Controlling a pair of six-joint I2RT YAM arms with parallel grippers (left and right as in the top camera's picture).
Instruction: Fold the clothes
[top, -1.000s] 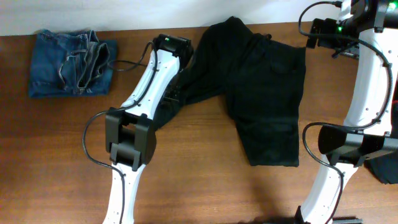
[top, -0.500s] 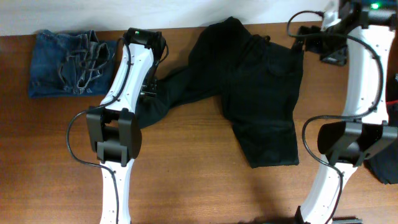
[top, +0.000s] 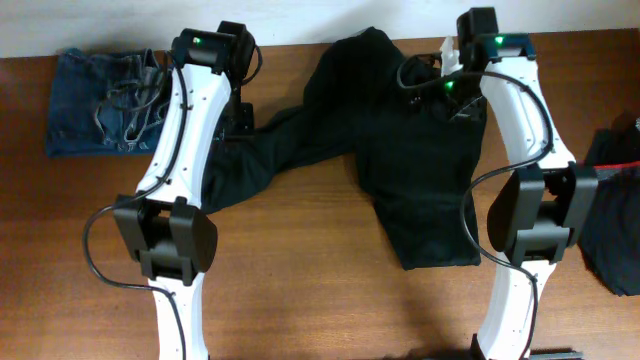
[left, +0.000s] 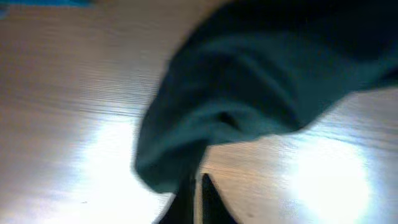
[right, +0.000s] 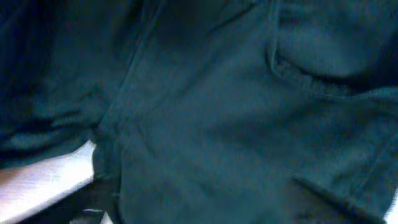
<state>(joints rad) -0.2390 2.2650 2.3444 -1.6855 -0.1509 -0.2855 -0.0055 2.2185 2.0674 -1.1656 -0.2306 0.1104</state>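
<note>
Black trousers (top: 420, 170) are spread flat on the wooden table (top: 320, 290), with the waist close to the far edge, a little right of its middle. One leg is stretched toward the left edge and ends under the left arm (top: 185, 130). The other leg is laid toward the near edge and stops well short of it.

The left gripper (left: 198, 183) is held over the end of the leg that points left. In the left wrist view its fingers (left: 211, 202) are seen pressed together, with only a thin line of light between them. A raised fold of the black cloth is seen running down to their tips. The view is blurred, so it cannot be told whether any cloth is caught between them.

The right gripper (top: 445, 80) is held low over the upper part of the trousers, near the far edge. The right wrist view is filled by dark cloth at close range, and a curved pocket seam (right: 311, 81) can be made out. The fingers are only faintly seen against it, but they are spread wide.

Folded blue jeans (top: 100, 105) are placed at the far left corner, just beside the left arm and apart from the trousers. A dark garment (top: 615, 220) with a reddish band is partly seen at the right edge, beyond the right arm (top: 525, 110).
</note>
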